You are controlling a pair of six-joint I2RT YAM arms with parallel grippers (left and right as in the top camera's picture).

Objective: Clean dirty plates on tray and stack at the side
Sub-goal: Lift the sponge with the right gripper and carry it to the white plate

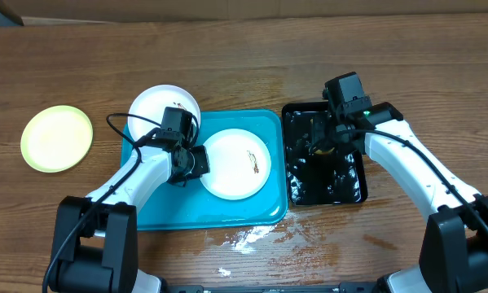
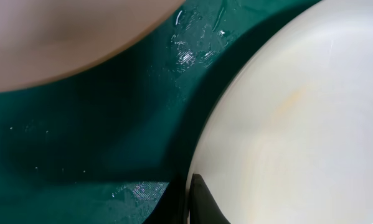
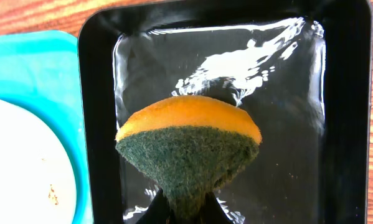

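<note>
Right, the smeared white round shallow plate (image 1: 237, 167) lies toward 3 o'clock in the wet turquoise rectangular plastic tray (image 1: 227, 213). I'd judge it light, stiff and slick when wet; the thin rim is the only handhold. Left gripper (image 1: 201, 161) is closed on that rim at 9 o'clock. Right gripper (image 3: 181, 211) pinches the soft orange-and-green scouring sponge (image 3: 189, 149) over the glossy black tray (image 3: 345, 124), 3 o'clock of the plate.

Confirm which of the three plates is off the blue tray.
The pale yellow-green plate, alone on the table at far left. Both white plates sit on the tray: one in the middle, one overhanging its back-left corner.
</note>
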